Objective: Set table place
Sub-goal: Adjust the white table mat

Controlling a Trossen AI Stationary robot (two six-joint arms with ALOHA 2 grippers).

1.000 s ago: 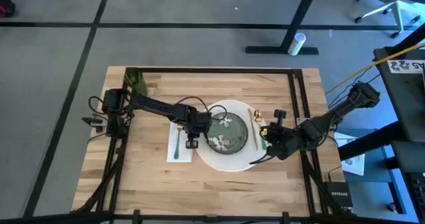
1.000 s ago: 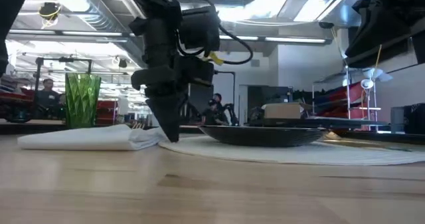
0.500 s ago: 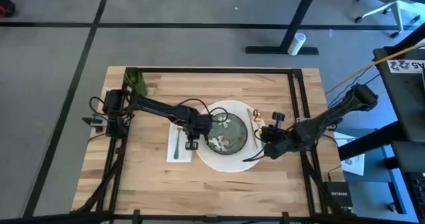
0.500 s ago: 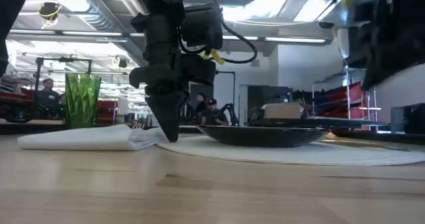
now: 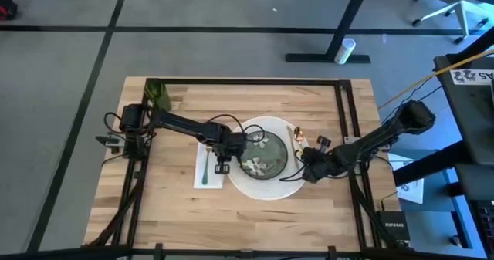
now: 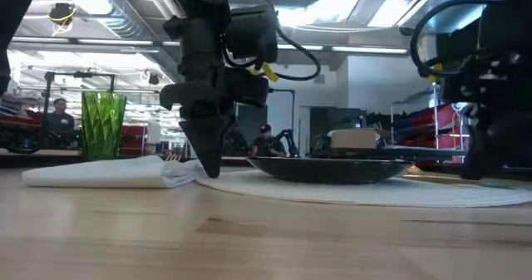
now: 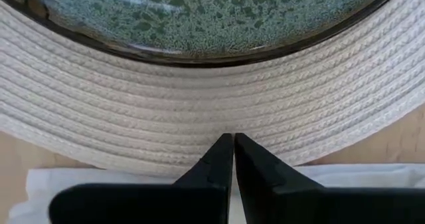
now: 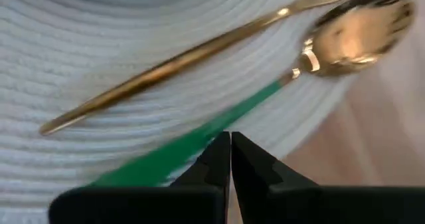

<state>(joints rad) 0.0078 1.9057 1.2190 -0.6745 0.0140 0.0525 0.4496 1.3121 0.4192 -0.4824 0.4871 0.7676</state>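
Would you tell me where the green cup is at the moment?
In the high view, the green cup stands at the table's far left corner, beyond the left arm's base.

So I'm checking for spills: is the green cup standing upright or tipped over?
Upright. In the low view the green cup stands straight on the table, its rim level on top, behind the white napkin.

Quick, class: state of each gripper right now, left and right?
Left gripper: fingers closed, holding nothing, tips at the placemat edge by the napkin.
Right gripper: fingers closed, empty, over the green-handled spoon on the placemat.
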